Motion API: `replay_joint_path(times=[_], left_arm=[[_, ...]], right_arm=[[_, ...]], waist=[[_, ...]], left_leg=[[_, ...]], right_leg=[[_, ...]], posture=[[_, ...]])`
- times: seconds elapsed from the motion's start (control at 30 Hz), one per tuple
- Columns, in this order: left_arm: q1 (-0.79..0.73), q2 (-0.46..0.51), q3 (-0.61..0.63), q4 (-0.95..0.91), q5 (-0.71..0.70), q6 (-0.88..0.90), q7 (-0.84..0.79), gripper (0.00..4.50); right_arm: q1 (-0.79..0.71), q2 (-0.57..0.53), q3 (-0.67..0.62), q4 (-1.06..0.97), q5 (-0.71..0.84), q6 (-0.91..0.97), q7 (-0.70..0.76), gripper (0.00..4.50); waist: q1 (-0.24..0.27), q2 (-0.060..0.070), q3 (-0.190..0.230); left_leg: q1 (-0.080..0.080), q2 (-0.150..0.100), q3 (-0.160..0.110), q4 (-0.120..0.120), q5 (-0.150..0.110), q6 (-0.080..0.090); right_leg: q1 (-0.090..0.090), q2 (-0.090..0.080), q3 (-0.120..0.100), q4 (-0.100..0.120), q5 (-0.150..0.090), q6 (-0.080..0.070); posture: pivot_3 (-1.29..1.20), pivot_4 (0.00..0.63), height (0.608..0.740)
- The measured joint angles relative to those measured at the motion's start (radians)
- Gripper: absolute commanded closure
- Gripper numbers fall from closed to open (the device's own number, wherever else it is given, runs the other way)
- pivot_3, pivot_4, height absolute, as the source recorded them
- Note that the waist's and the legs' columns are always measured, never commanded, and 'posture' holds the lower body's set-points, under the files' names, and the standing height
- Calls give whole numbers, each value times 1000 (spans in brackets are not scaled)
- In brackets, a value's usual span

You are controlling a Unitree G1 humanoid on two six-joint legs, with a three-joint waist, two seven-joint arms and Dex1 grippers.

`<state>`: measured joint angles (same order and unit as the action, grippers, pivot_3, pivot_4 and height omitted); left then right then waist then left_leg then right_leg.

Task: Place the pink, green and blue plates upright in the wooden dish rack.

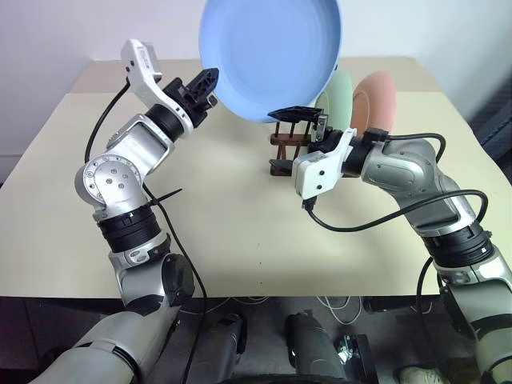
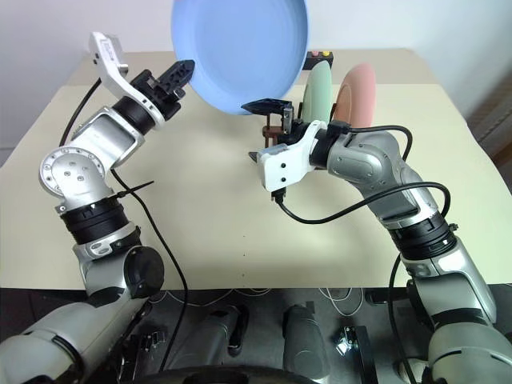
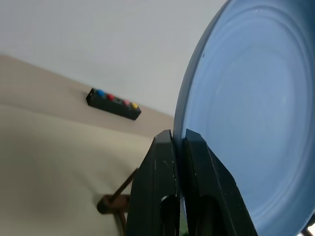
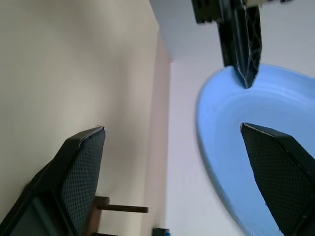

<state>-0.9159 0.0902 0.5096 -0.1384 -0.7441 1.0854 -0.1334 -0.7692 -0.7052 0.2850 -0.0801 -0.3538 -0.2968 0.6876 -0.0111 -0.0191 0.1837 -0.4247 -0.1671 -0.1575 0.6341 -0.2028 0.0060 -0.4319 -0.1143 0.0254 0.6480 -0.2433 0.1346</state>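
We read this as lab or robot test room, not home kitchen. We see bare beige table (image 1: 240,240) against plain white wall (image 1: 48,48), loose cables (image 1: 336,308) hanging off table's near edge, black button box (image 3: 113,103) at far edge, rack (image 1: 290,148) with plates as sole props.

My fingers (image 1: 202,86) are black. The plate (image 1: 268,48) I hold is light blue; the far plates are mint green (image 1: 340,98) and salmon pink (image 1: 376,100), the rack (image 1: 286,148) dark brown, the table (image 1: 240,232) beige.
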Motion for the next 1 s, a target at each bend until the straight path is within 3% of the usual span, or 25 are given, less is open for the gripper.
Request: replay_joint_path(times=[0.13,0.23,0.3,0.6,0.67,0.73,0.83,1.0], left_arm=[[2,-2,-30,-35,-47,23,34,4466],[14,-3,-38,-43,-80,39,57,4500],[22,-2,-51,-43,-86,41,78,4500],[32,24,-102,-40,-84,15,98,4500],[32,25,-108,-32,-83,15,110,4500],[32,27,-109,-24,-86,14,122,4500],[31,26,-96,-16,-102,-13,129,4500],[14,29,-102,-4,-121,-41,135,4500]], right_arm=[[-18,-7,-14,44,-61,-26,-41,0],[-20,-13,-20,79,-88,-37,-56,826],[-20,-12,-21,86,-91,-46,-63,1635],[-32,-9,-26,94,-96,-67,-94,1807],[-33,-9,-26,98,-97,-72,-104,2010],[-35,-10,-25,105,-103,-80,-101,2667],[-35,-11,-23,108,-111,-86,-99,4114],[-32,-8,-20,111,-118,-98,-108,4114]], waist=[[0,0,0],[-2,0,0],[-3,0,0],[0,0,0],[0,0,0],[-1,0,0],[-1,0,0],[0,0,0]], left_leg=[[0,0,0,0,0,0],[0,0,0,0,0,0],[0,0,0,-1,0,0],[0,0,0,-1,0,-1],[0,0,0,-1,0,-1],[1,0,0,-1,0,-1],[1,1,0,-1,0,-1],[1,1,0,-1,0,-1]], right_leg=[[0,0,0,0,0,0],[0,0,0,0,0,0],[0,1,0,0,0,0],[0,1,0,0,0,0],[0,1,0,0,0,-1],[0,1,0,0,0,-1],[0,1,0,0,0,-1],[1,1,0,0,0,-1]], posture=[[0,150,740],[0,150,740],[0,150,740],[0,150,740],[0,150,740],[0,150,740],[0,150,740],[0,150,740]])
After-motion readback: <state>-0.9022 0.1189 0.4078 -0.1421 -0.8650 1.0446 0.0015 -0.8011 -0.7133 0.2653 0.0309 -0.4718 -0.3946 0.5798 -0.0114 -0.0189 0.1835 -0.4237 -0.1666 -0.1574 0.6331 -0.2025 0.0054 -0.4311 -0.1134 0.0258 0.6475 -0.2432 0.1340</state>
